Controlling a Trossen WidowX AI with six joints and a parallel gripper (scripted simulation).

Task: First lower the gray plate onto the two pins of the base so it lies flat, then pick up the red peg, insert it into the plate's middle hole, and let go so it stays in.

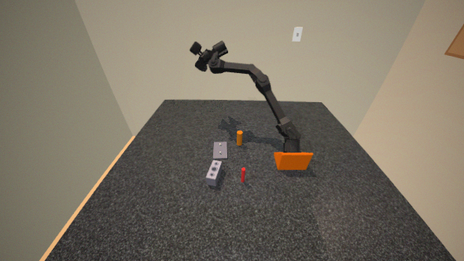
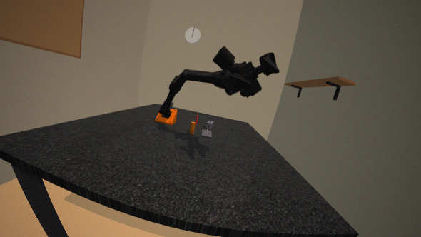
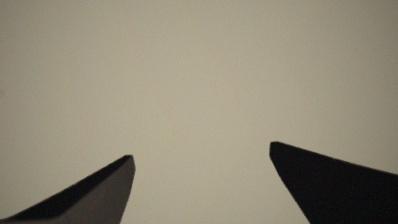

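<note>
The gray plate (image 1: 214, 172) (image 2: 210, 124) is a thick block with three holes on its top. It rests on the table in front of the base in the top view, apart from it. The flat gray base (image 1: 220, 148) (image 2: 206, 134) has two short pins pointing up, with nothing on them. The red peg (image 1: 243, 175) (image 2: 197, 119) stands upright, to the right of the plate in the top view. My gripper (image 1: 197, 56) (image 2: 261, 76) (image 3: 203, 155) is open and empty, high above the table and far from all these things. The wrist view shows only wall between the fingers.
An orange cylinder (image 1: 239, 138) (image 2: 193, 128) stands upright near the base, to its right in the top view. The arm rises from its mount beside an orange slanted block (image 1: 293, 161) (image 2: 171, 118), right of the peg in the top view. Everything stands on the dark speckled table (image 1: 236, 224) (image 2: 228, 185).
</note>
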